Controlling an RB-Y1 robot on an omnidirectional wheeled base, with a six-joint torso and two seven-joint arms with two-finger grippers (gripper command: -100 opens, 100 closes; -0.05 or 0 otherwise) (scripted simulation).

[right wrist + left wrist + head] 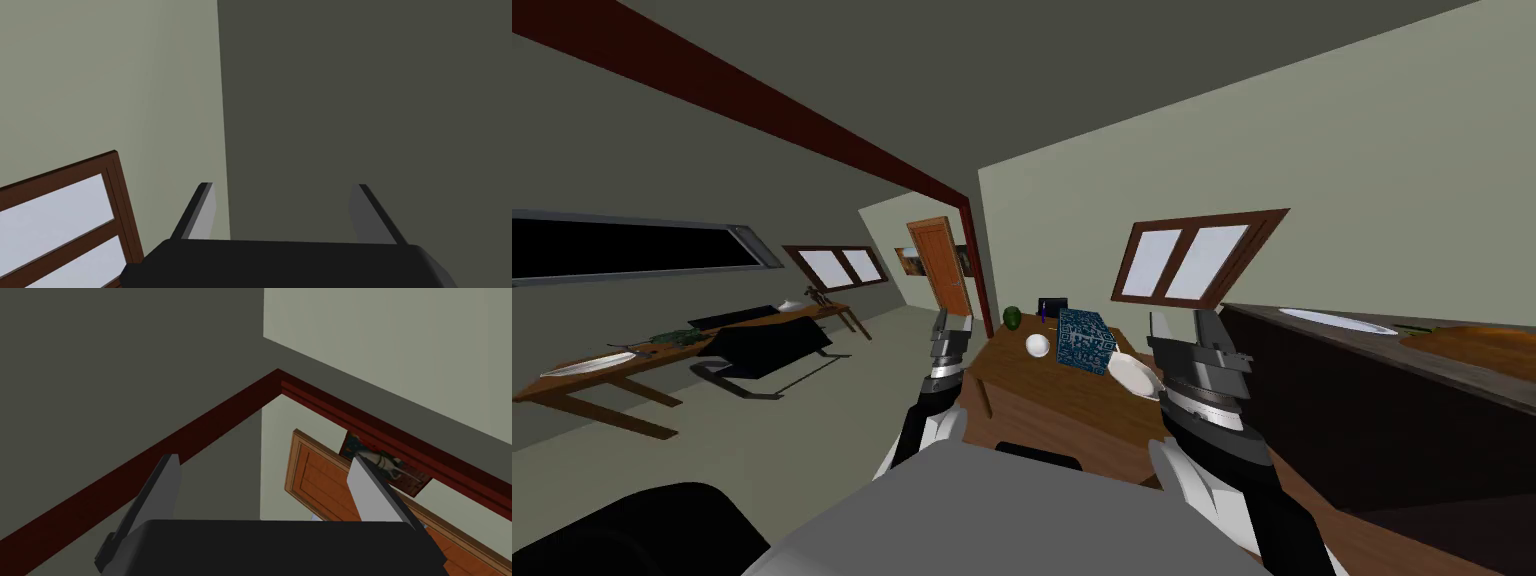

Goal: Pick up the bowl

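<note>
Hovering raised, left gripper (954, 320) and right gripper (1182, 322) have fingers wide apart, empty. White bowl (1134, 375) sits near the right edge of the surface (1052, 405), beside the blue box (1084, 340); a clumsy reach could knock it off.

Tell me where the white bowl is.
Head view: the white shallow bowl lies on the brown table, right of the blue patterned box, by my right gripper.

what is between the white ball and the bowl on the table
The blue patterned box stands between the white ball and the bowl on the brown table, as the head view shows.
</note>
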